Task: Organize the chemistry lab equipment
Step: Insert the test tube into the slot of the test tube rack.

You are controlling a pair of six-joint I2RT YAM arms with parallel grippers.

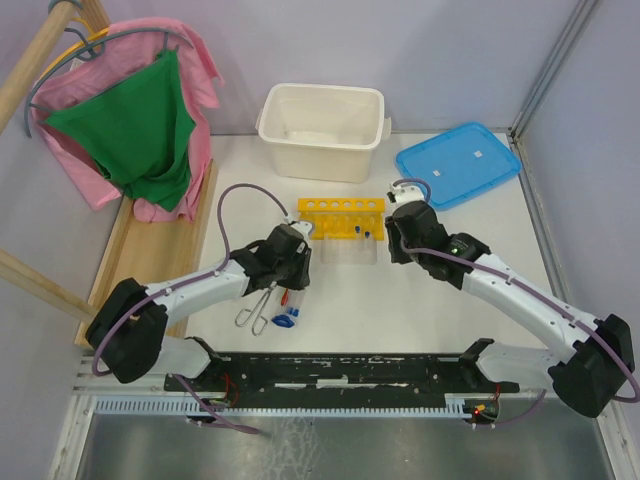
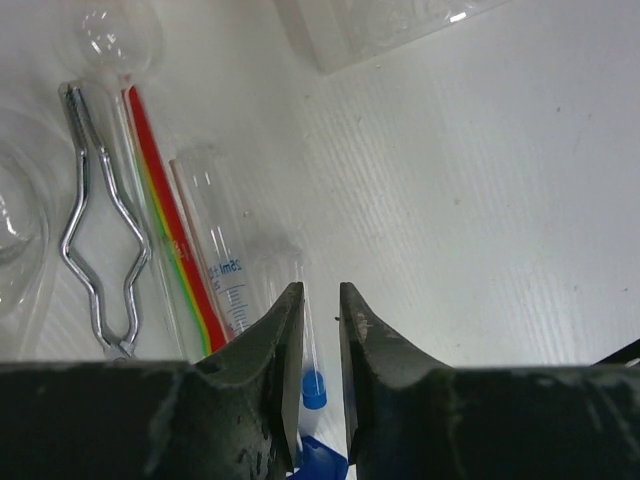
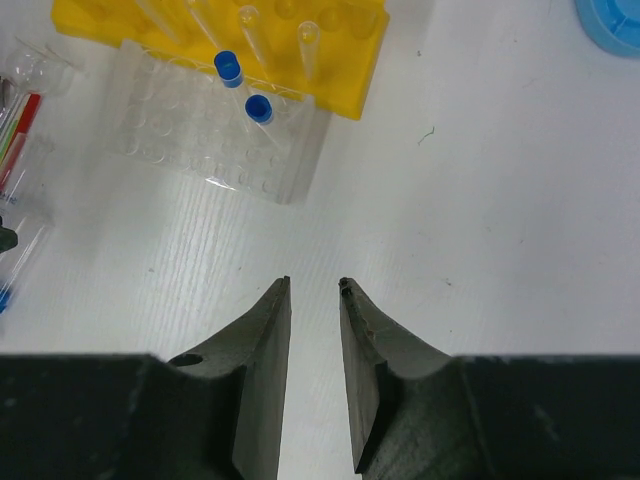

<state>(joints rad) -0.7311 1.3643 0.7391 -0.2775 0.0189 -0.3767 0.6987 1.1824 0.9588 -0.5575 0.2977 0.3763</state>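
The yellow test-tube rack (image 1: 340,215) stands mid-table behind two blue-capped tubes (image 3: 228,68); it also shows in the right wrist view (image 3: 330,60). My left gripper (image 1: 294,278) (image 2: 321,290) hangs low over loose items, its jaws a narrow gap apart. A clear tube with a blue cap (image 2: 313,388) lies between them; I see no grip on it. Beside it lie a measuring cylinder (image 2: 225,250), a thin red rod (image 2: 175,235), metal tongs (image 2: 95,250) (image 1: 255,308) and a glass flask (image 2: 120,40). My right gripper (image 1: 398,248) (image 3: 315,285) is slightly open and empty over bare table, right of the rack.
A clear plastic tray (image 1: 350,252) (image 3: 210,140) lies in front of the rack. The white tub (image 1: 270,125) stands behind it, the blue lid (image 1: 458,163) at back right. Pink and green clothes (image 1: 130,130) hang on a wooden frame at the left.
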